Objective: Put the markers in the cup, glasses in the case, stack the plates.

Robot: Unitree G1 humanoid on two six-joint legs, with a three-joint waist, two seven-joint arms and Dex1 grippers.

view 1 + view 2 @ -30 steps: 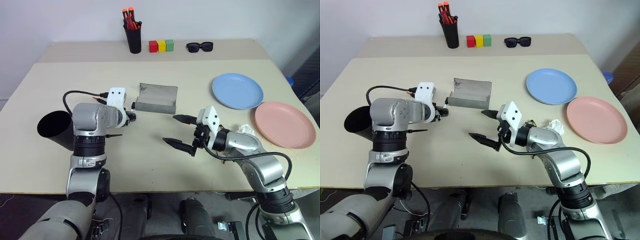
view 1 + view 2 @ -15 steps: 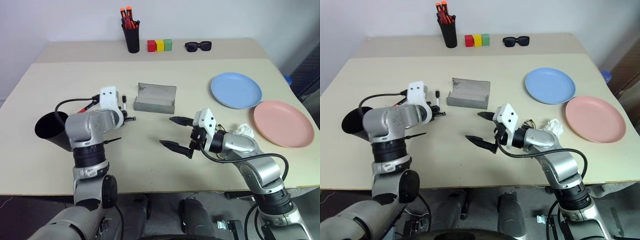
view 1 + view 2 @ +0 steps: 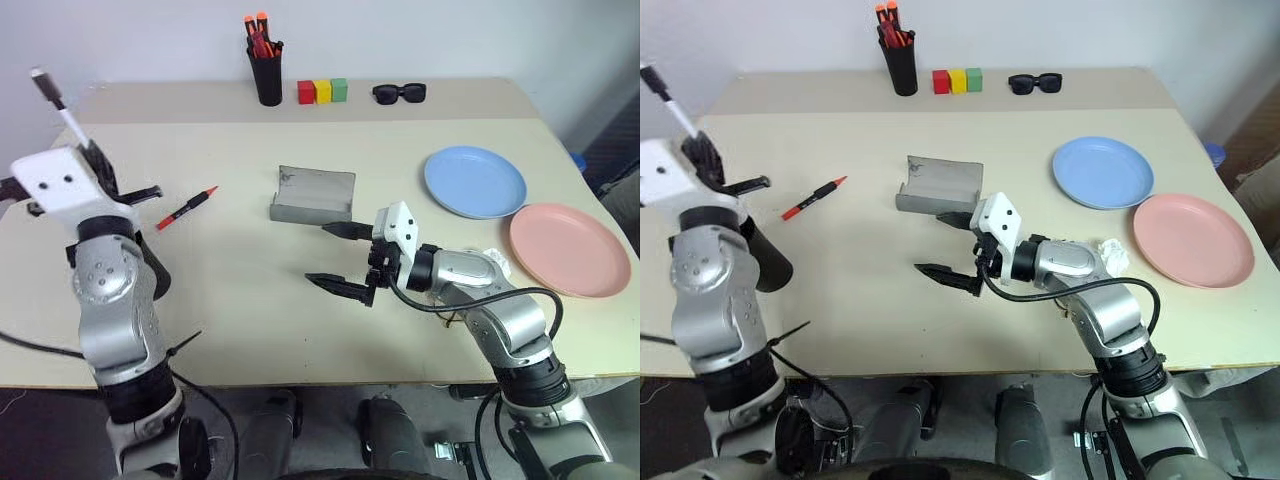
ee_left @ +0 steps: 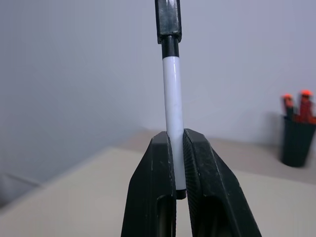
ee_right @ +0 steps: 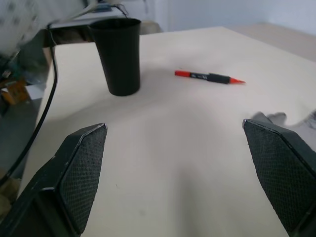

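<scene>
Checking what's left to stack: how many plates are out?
2. The blue plate lies on the table's right side; the pink plate lies beside it, nearer the right edge. They are not stacked.

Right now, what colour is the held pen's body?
White pen, black cap; clearest in the left wrist view.

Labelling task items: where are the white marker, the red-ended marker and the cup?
white marker (image 4: 173, 113), left wrist view, mid barrel.
red-ended marker (image 3: 186, 208), left eye view, mid body.
cup (image 5: 118, 57), right wrist view, side wall.
</scene>
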